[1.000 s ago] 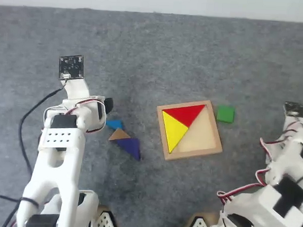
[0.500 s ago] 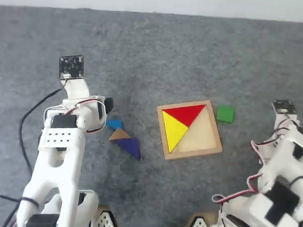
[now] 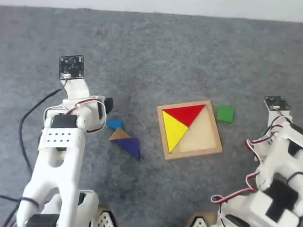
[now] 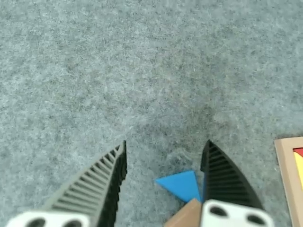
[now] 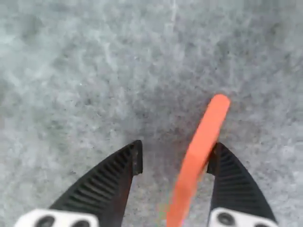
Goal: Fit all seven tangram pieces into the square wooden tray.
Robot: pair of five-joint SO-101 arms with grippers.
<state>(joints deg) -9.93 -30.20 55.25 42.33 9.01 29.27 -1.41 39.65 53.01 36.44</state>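
Observation:
The square wooden tray (image 3: 212,142) lies mid-table and holds a red triangle (image 3: 184,113) and a yellow triangle (image 3: 173,130). A green square (image 3: 225,114) sits just off its far right corner. Left of the tray lie a small blue triangle (image 3: 114,124), a brown triangle (image 3: 120,134) and a dark blue piece (image 3: 130,147). My left gripper (image 4: 165,146) stands open over the carpet, with the blue triangle (image 4: 182,184) between its fingers and close to one of them. My right gripper (image 5: 177,146) is open; an orange piece (image 5: 203,156) stands on edge against one finger.
Grey carpet covers the whole table. The left arm (image 3: 63,139) stands left of the loose pieces. The right arm (image 3: 284,151) is near the right edge, to the right of the tray and the green square. A tray corner (image 4: 289,179) shows in the left wrist view.
The right arm has swung left and farther out, toward the green square. The left arm and all pieces on the carpet have stayed put.

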